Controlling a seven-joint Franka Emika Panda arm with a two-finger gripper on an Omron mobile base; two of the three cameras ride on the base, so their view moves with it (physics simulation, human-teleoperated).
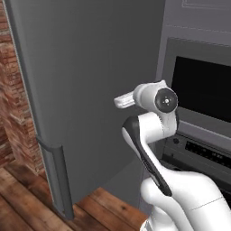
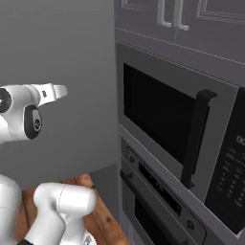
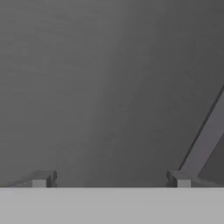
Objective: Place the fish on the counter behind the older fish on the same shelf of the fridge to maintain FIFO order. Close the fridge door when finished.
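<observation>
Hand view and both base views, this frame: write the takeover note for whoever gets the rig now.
Gripper: open, nothing between its two fingertips, facing the flat grey fridge door.
The door's thin vertical bar handle is at its lower left edge in the left base view. To the right stands the grey oven-and-microwave column.
Whether the door is fully shut cannot be told from these views.
Left: confirm the fish placement and the door's closure.

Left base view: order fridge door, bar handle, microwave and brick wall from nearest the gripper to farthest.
1. fridge door, just ahead of the gripper.
2. bar handle, lower left, and microwave, right: too close to call.
3. brick wall, far left.
</observation>
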